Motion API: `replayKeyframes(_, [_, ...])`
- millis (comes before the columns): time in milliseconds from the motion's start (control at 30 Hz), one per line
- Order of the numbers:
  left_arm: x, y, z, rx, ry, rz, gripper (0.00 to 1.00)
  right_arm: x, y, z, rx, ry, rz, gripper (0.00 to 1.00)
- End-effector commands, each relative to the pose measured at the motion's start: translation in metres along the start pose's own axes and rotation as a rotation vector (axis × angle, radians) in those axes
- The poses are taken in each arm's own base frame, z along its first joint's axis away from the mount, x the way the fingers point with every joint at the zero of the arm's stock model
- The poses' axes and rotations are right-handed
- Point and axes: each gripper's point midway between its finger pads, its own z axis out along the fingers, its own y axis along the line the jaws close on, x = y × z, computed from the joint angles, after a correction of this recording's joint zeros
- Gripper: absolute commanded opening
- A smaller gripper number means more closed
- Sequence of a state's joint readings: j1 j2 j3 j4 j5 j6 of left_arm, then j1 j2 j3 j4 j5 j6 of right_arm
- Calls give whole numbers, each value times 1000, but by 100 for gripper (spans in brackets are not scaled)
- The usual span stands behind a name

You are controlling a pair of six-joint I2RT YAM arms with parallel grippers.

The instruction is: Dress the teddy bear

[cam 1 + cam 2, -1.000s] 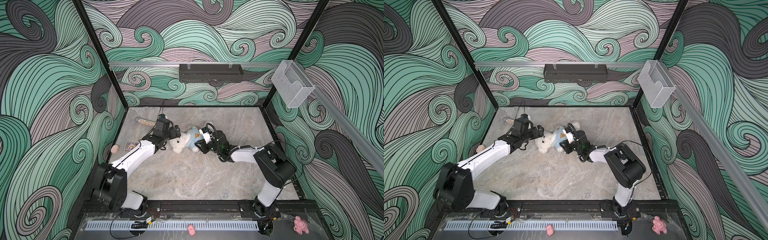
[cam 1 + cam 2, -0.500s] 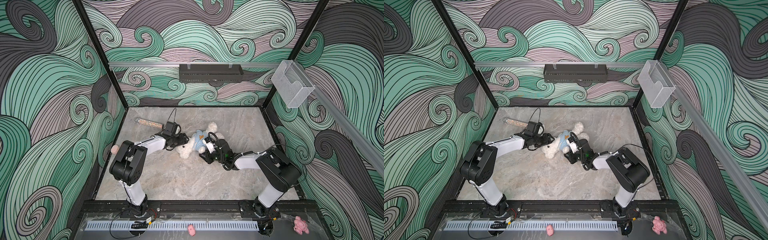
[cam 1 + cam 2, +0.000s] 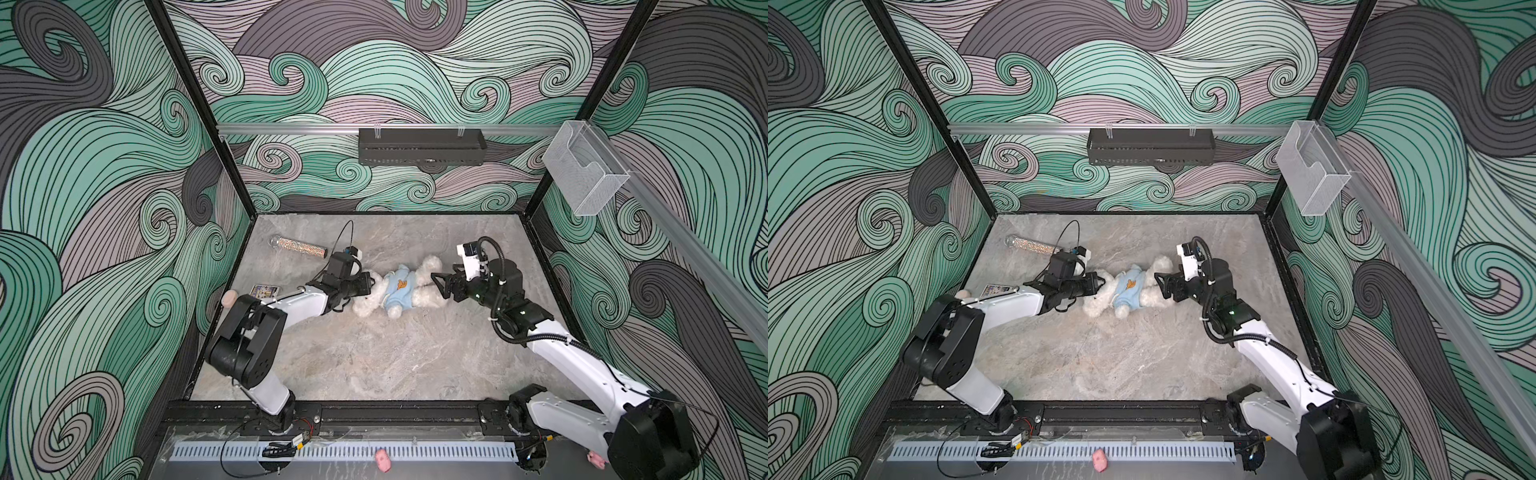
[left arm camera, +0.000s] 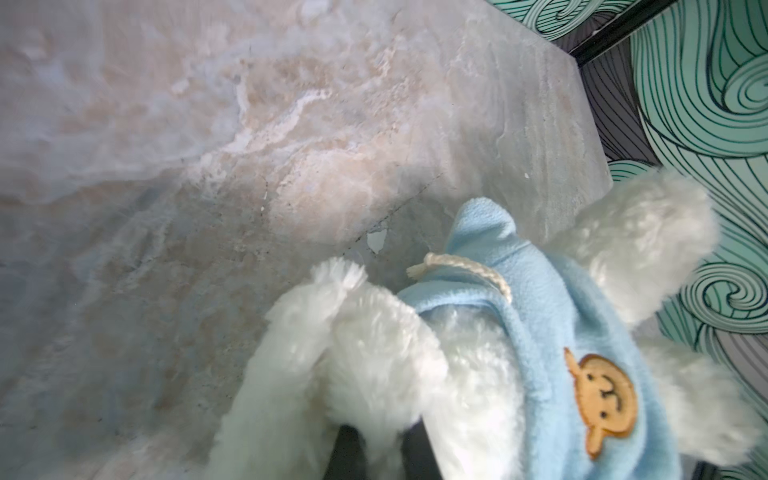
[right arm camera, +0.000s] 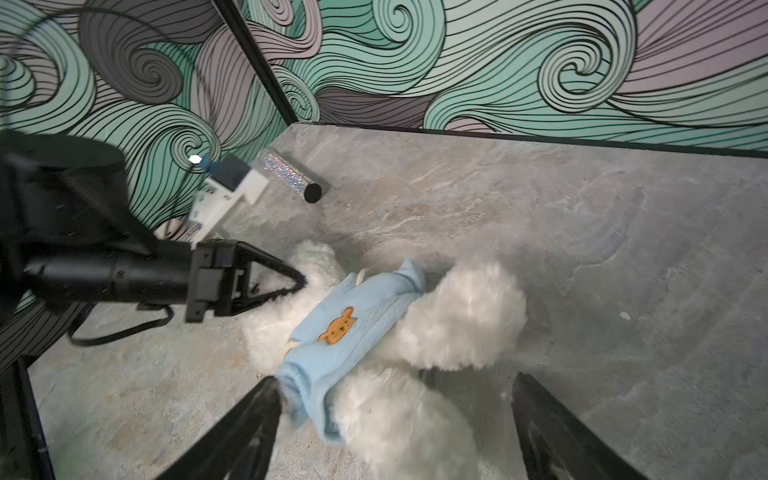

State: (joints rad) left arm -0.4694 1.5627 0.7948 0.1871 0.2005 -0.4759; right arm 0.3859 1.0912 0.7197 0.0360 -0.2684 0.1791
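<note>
Teddy bear [image 3: 424, 298] head-first in closed left jaws, leg below parted right jaws

Robot lab test cell, swirl-patterned wall panels [image 3: 83, 187], black frame post [image 3: 201, 112], marble-look tabletop [image 3: 395, 353]

1. The teddy bear [image 3: 399, 291]: face hidden in fur at the left fingers [image 5: 274, 266].
2. The right fingers [image 5: 245, 432]: cut off by the picture's edge; the bear's leg below them is blurred.
3. The card [image 3: 265, 289] beyond the bear's head: print too small to read.
</note>
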Motion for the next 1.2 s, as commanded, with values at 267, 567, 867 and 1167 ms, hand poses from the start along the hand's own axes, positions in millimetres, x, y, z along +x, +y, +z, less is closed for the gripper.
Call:
replayKeyframes(267, [-65,-74,-80,-19,-463,404,0,-7,4,-1,-108,126,133,97])
replayKeyframes(567, [-61,-90,-96,30,-511,437,0,18,23,27,-309,200,134,97])
replayKeyframes(867, [-61,-82,-107,-48,-543,540,0,-3,-7,-5,-106,121,52,97])
replayKeyframes(1167, [-59,-96,-126,-5,-642,723,0,11,30,8,-326,214,118,97])
